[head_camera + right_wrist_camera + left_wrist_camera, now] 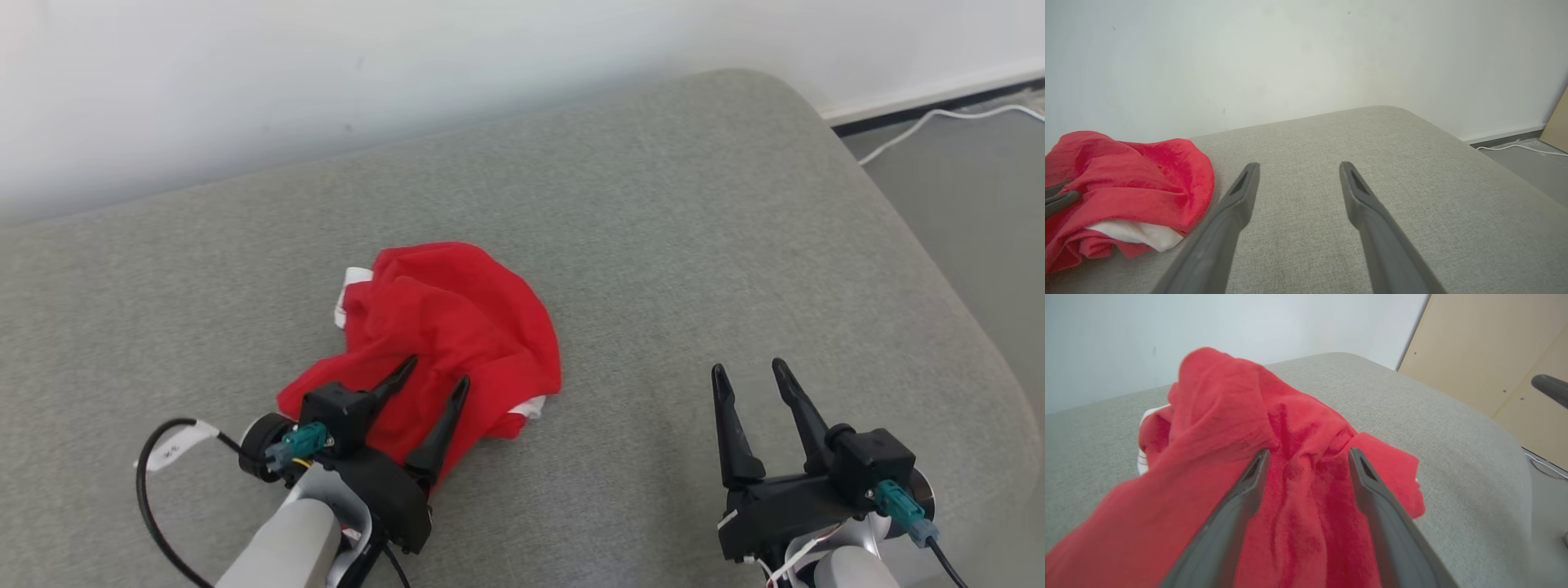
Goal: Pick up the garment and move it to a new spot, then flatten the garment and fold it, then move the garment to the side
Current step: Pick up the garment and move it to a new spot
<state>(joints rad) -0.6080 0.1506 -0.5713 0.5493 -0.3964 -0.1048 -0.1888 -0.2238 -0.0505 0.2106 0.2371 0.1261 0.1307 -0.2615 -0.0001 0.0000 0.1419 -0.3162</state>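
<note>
Head view: garment [457,318] lies crumpled on the grey cushion [653,245]. Left gripper [438,370] is spread wide over its near edge, gripping nothing; right gripper [748,366] is likewise open (well apart, on bare cushion). Judged step: flattening. Next move calls for pinching an edge.

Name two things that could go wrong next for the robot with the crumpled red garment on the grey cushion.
1. The garment lies bunched in overlapping layers. The open left gripper over it may pinch several folds together, hindering flattening.
2. The right gripper hovers open over bare cushion, apart from the garment. A one-handed lift would likely leave it crumpled.
</note>
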